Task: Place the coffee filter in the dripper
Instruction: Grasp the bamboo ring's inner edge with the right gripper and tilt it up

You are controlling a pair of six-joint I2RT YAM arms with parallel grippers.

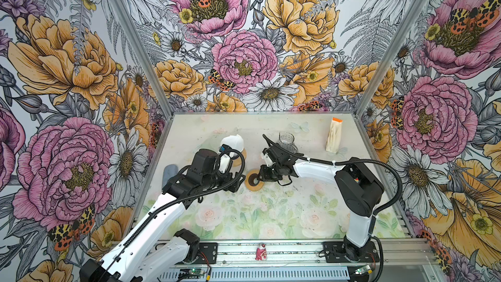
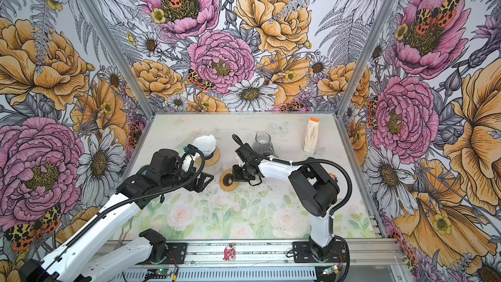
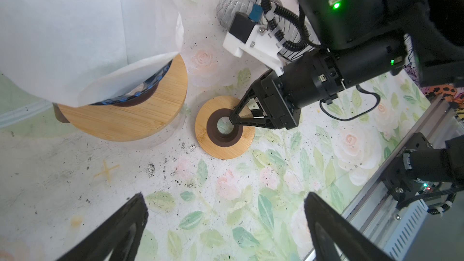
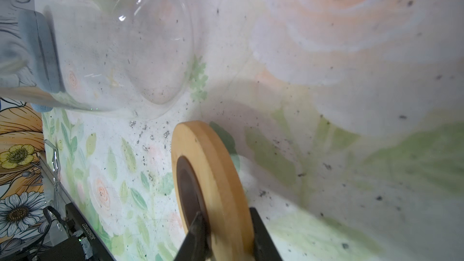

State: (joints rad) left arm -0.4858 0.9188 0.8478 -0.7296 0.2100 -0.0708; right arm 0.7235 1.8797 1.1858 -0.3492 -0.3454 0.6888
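The white paper coffee filter sits in the dripper, whose wide wooden collar rests on a clear glass pot at the rear left. A wooden ring with a dark inner band is held tilted above the mat at mid-table. My right gripper is shut on its rim, one finger on each face. My left gripper hovers open and empty just left of the ring.
A clear ribbed glass vessel stands behind the right wrist. A pale filter packet with an orange top stands at the rear right. Dark crumbs speckle the floral mat. A pink figurine sits on the front rail.
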